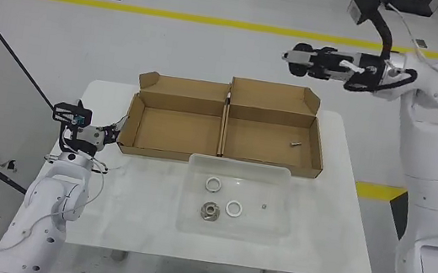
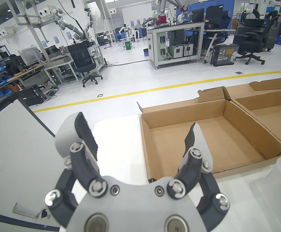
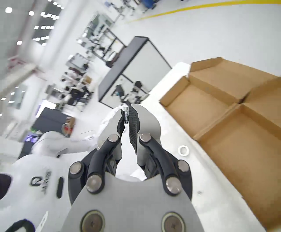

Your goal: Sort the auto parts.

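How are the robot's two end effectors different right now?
The left end effector is wide open and holds nothing; the right end effector is shut on a small screw. The left one sits low beside the left cardboard box; the right one is up high, away from it. Both have black ridged pads.

The screw [image 3: 125, 114] in my right hand [image 3: 126, 115] is shiny threaded metal, gripped by rough black rubber pads [image 3: 133, 126]. The boxes [image 1: 173, 130] are matt brown cardboard, the tray [image 1: 240, 167] is smooth translucent plastic, and the counter [image 1: 333, 230] is smooth white.
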### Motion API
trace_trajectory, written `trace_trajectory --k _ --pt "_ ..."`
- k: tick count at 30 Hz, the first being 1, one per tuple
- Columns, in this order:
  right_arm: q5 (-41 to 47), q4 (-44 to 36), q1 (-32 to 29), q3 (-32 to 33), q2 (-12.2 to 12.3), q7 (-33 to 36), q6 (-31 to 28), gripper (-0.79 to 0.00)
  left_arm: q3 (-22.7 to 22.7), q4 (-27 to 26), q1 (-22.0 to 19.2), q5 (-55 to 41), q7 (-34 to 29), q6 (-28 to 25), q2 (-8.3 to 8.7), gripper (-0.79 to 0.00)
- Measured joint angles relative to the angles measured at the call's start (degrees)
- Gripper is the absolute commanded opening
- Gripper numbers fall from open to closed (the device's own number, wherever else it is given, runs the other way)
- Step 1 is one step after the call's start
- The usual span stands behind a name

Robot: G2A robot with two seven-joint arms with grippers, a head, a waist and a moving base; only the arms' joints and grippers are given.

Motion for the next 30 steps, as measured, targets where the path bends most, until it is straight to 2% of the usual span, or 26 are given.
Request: trace_trajectory --k 7,13,22,30 --pt "-24.3 4.2 4.1 -10.3 -0.3 -5.3 -2.3 -0.785 0.0 0.0 0.0 0.0 0.0 0.0 0.00 0.000" --pt "-35.4 9.7 5.8 -17.0 -1.0 -8.0 -2.9 -0.785 0.0 0.0 0.0 0.0 0.0 0.0 0.00 0.000" --pt "-43.4 17.5 7.0 -24.1 -2.5 -10.7 -3.5 -0.785 0.0 0.0 0.0 0.0 0.0 0.0 0.00 0.000" --pt "-43.9 25.0 7.8 -29.6 -4.7 -11.1 -4.6 -0.785 0.0 0.0 0.0 0.0 0.0 0.0 0.00 0.000"
